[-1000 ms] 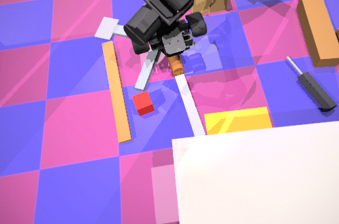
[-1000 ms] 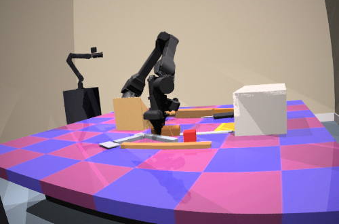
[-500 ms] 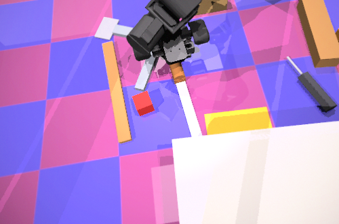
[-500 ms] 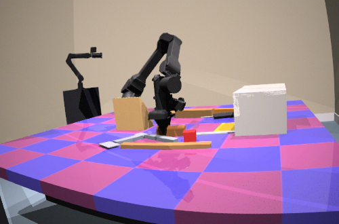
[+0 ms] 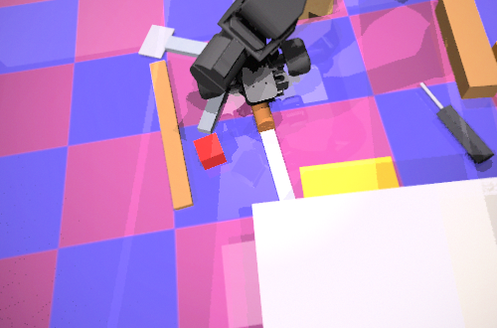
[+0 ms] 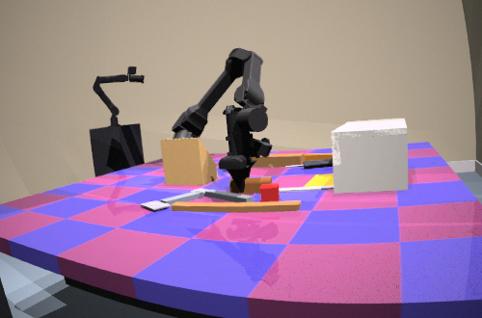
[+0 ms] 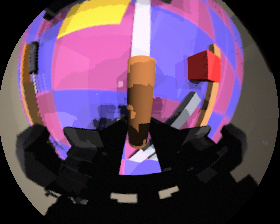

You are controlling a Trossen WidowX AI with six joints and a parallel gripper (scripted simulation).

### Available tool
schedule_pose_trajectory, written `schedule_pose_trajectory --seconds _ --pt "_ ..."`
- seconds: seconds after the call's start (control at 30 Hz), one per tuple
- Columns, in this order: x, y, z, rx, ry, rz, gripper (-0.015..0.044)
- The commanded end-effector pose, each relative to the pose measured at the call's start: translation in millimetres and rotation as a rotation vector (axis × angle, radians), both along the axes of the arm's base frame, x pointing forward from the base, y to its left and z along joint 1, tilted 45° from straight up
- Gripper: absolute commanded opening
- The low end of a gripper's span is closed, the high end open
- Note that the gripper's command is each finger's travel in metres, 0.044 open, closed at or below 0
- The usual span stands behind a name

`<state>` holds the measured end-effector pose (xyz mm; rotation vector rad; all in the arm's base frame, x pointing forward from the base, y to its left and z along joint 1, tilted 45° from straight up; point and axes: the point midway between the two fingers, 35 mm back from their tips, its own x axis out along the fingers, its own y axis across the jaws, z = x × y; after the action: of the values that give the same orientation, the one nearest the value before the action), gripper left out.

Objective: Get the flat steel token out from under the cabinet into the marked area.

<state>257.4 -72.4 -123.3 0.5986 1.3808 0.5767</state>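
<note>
My gripper (image 5: 261, 103) (image 6: 241, 188) (image 7: 138, 118) is shut on the orange-brown handle (image 5: 264, 121) (image 6: 260, 185) (image 7: 142, 80) of a long tool, low over the table. Its flat white blade (image 5: 276, 164) (image 6: 301, 189) (image 7: 141, 30) points at the white cabinet (image 5: 348, 253) (image 6: 371, 164). In the top view the blade's far end is hidden behind the cabinet's top edge; I cannot tell how far in it reaches. The yellow marked area (image 5: 340, 176) (image 6: 320, 181) (image 7: 92, 19) lies in front of the cabinet, beside the blade. The steel token is not visible in any view.
A red block (image 5: 210, 150) (image 6: 269, 192) (image 7: 202, 66) and an orange bar (image 5: 171, 139) (image 6: 236, 206) lie left of the blade. A bent grey tool (image 5: 211, 116) (image 6: 227, 196) (image 7: 185, 112) lies beside the gripper. A screwdriver (image 5: 464, 134) and a wooden mallet (image 5: 467, 40) lie right.
</note>
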Motion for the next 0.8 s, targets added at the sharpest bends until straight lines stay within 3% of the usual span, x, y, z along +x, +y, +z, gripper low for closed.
schedule_pose_trajectory --seconds 0.0,0.77 --pt "7 -1 0 -0.001 0.002 -0.003 0.0000" --pt "37 -3 3 0.000 0.002 -0.004 0.0000"
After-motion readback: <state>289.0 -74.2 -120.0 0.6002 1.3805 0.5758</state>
